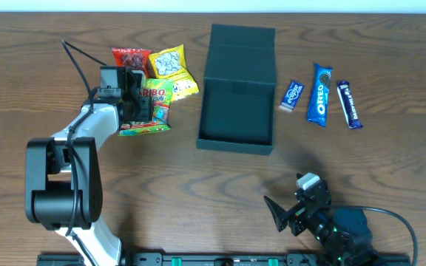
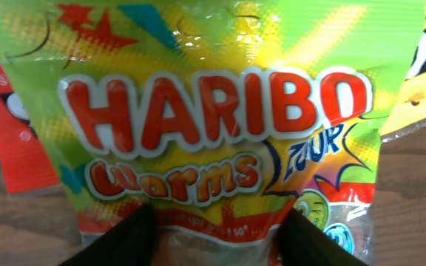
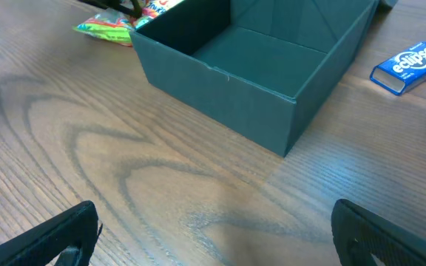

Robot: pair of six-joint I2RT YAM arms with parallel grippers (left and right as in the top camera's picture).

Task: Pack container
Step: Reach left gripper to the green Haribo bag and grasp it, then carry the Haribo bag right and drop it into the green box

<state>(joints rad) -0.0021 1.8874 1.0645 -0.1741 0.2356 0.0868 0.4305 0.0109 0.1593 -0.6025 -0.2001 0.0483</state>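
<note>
The container [image 1: 235, 129] is a dark teal square box at the table's middle, empty, with its flap lid standing open at the back. It also shows in the right wrist view [image 3: 220, 92]. My left gripper [image 1: 135, 103] is closed on a green Haribo Worms packet [image 1: 157, 94] left of the box. In the left wrist view the packet [image 2: 220, 125] fills the frame, and my left gripper's fingers [image 2: 217, 240] pinch its lower part. My right gripper [image 1: 287, 210] is open and empty near the front edge, its fingers [image 3: 213, 236] wide apart above bare wood.
A red packet [image 1: 130, 58] and a yellow packet [image 1: 170, 63] lie behind the Haribo packet. Right of the box lie a blue Eclipse gum pack [image 1: 293, 95], also seen in the right wrist view [image 3: 411, 66], an Oreo pack [image 1: 320, 94] and a dark blue bar [image 1: 349, 104].
</note>
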